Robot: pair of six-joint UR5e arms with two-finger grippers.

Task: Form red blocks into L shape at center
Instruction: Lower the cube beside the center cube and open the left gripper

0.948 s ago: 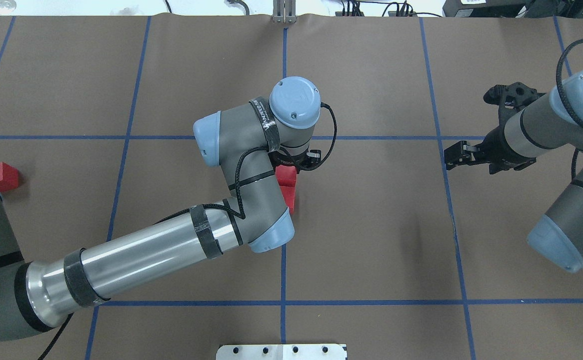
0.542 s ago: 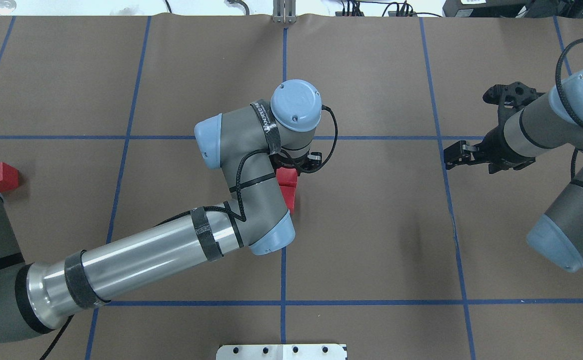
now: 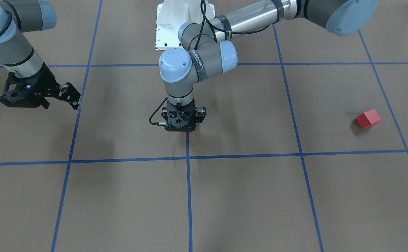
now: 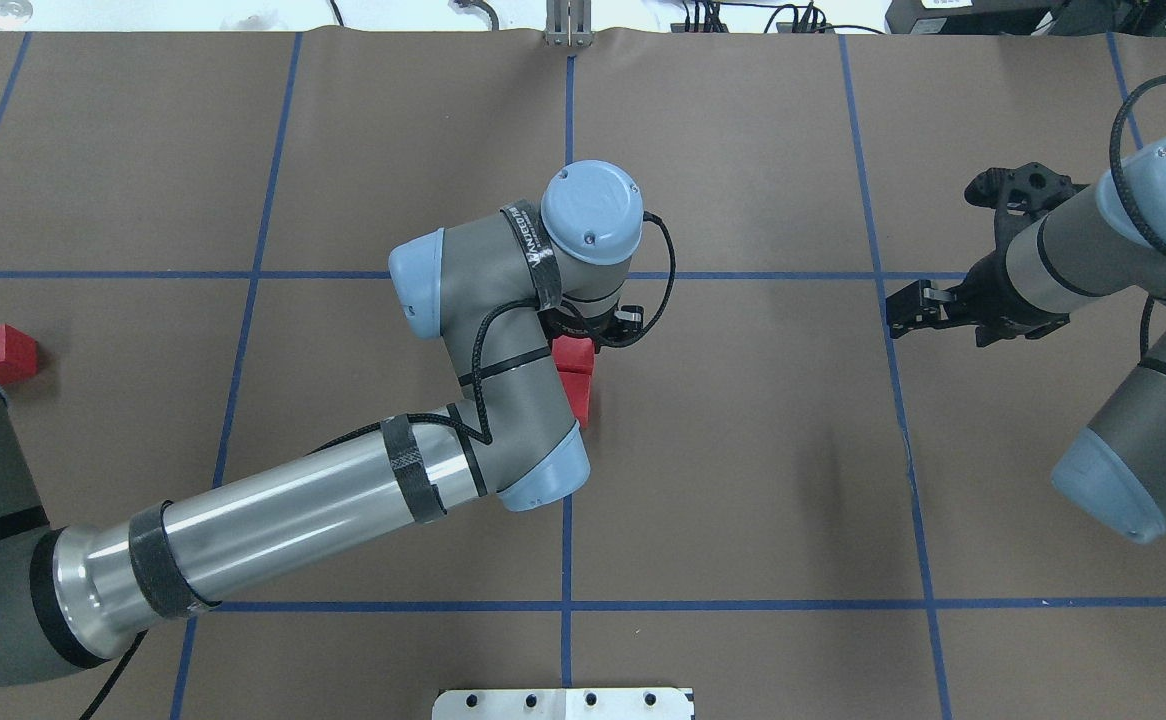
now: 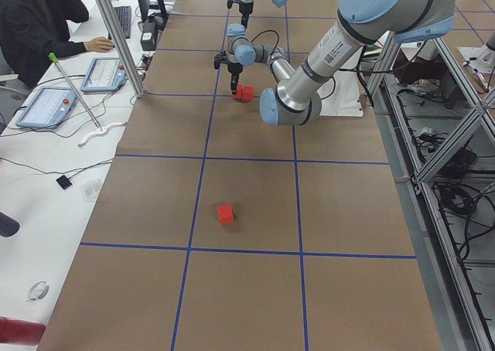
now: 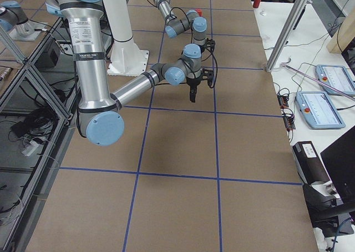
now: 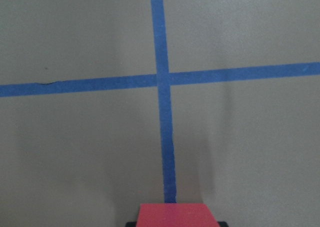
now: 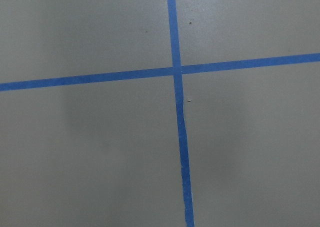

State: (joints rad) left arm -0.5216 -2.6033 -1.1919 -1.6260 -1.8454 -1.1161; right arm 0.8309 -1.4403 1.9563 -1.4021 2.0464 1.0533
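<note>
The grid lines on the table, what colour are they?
Blue, on brown paper; the grid lines show best in the right wrist-mounted view.

Left tool (image 3: 180, 130) points straight down; right tool (image 4: 905, 308) hangs straight down too.

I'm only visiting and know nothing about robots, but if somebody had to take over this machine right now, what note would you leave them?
Left gripper: at the table's center, over the red blocks there; closed on one of them.
Right gripper: off to the side, above bare table, holding nothing; looks open.
Done: two blocks seem to sit together at center, partly hidden by the arm.
Left: bring the lone red block from the robot's left side to complete the L.
</note>
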